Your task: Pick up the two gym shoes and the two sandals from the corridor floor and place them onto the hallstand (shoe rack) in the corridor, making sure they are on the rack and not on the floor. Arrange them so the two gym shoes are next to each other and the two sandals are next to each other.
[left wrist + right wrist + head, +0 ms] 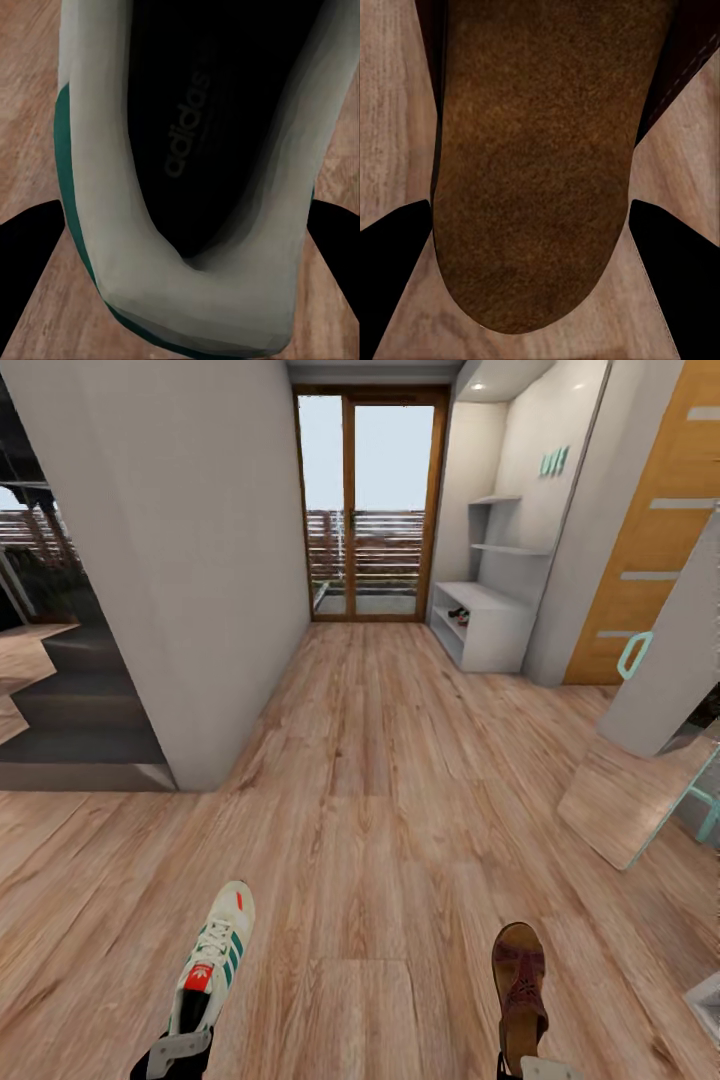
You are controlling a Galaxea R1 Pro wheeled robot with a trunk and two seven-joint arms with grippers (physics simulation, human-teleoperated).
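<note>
Left gripper [180,1050] fingers clamp the gym shoe [213,955] at its heel; right gripper [530,1068] fingers clamp the sandal [520,980] likewise. Both are carried above the corridor floor [380,780]. I judge both light; the stiff heels suit the grip. The hallstand [490,615] stands far ahead, right wall.

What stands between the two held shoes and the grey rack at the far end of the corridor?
Nothing visible does. The gym shoe in the left gripper and the sandal in the right gripper face bare corridor floor up to the hallstand.
</note>
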